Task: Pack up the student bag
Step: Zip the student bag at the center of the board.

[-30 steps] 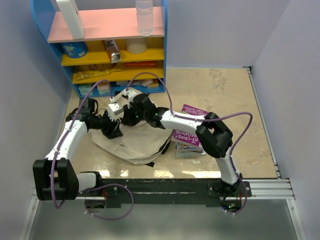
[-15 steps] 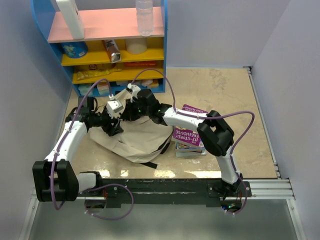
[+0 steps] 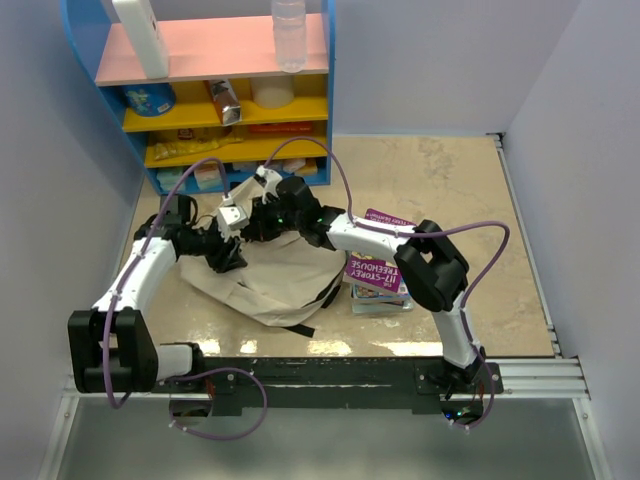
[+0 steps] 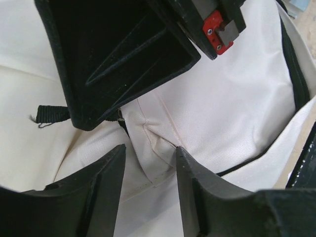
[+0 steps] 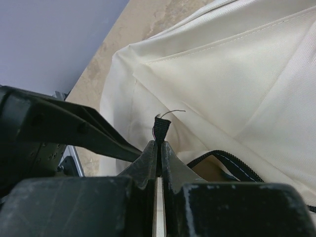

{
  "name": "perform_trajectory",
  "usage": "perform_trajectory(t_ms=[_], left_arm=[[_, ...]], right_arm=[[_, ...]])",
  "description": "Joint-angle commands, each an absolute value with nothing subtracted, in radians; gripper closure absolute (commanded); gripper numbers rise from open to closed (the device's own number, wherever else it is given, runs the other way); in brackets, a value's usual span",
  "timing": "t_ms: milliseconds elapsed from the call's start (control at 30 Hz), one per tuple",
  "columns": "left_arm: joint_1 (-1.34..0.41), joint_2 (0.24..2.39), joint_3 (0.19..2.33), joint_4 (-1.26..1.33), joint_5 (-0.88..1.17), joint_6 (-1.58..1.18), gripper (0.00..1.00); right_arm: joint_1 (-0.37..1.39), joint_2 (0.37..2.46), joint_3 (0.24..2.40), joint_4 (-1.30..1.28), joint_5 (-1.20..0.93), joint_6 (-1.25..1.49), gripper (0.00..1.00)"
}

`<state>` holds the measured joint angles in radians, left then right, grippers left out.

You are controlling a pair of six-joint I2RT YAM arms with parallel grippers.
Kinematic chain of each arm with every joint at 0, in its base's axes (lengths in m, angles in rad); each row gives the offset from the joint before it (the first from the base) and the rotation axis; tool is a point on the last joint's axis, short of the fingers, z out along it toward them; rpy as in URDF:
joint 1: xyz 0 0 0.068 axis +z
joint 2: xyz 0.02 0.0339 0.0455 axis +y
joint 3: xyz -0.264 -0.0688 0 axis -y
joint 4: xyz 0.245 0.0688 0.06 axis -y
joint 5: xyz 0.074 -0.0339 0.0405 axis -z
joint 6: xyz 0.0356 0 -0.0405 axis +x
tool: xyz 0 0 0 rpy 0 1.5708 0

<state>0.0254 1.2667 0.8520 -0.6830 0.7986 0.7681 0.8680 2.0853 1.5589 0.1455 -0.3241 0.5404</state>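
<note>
Matt cream woven-cloth student bag (image 4: 237,98)

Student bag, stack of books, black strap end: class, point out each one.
student bag (image 3: 265,285), top view, bare cream fabric.
stack of books (image 3: 373,272), top view, purple cover.
black strap end (image 5: 161,127), right wrist view, frayed tip.

You're in a robotics lab test cell dressed up as a kid's study corner, not a real room. The giveaway is the shelf unit (image 3: 220,50): toy-bright blue, pink and yellow, with a bottle (image 3: 288,35) on top. Plain pale panels (image 3: 450,60) box it in. In front of it a marble-look tabletop (image 3: 450,190) carries the student bag (image 3: 270,285) and a stack of books (image 3: 378,272). A black mounting rail (image 3: 340,372) runs along the edge farthest from the shelf.
</note>
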Motion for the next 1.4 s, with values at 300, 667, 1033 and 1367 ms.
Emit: perform_trajectory(t_ms=[300, 667, 1033, 1367], left_arm=[[0.017, 1.319, 0.864, -0.683, 0.902, 0.815, 0.93], [0.018, 1.279, 0.891, -0.801, 0.877, 0.880, 1.00], [0.020, 1.252, 0.940, -1.023, 0.867, 1.026, 1.00], [0.020, 1.236, 0.911, -1.114, 0.805, 1.152, 1.00]], right_arm=[[0.835, 2.000, 1.580, 0.298, -0.337, 0.591, 1.00], [0.811, 2.048, 1.634, 0.183, -0.261, 0.491, 1.00], [0.788, 2.125, 1.726, 0.068, -0.089, 0.390, 1.00], [0.741, 2.146, 1.759, 0.003, 0.012, 0.359, 1.00]])
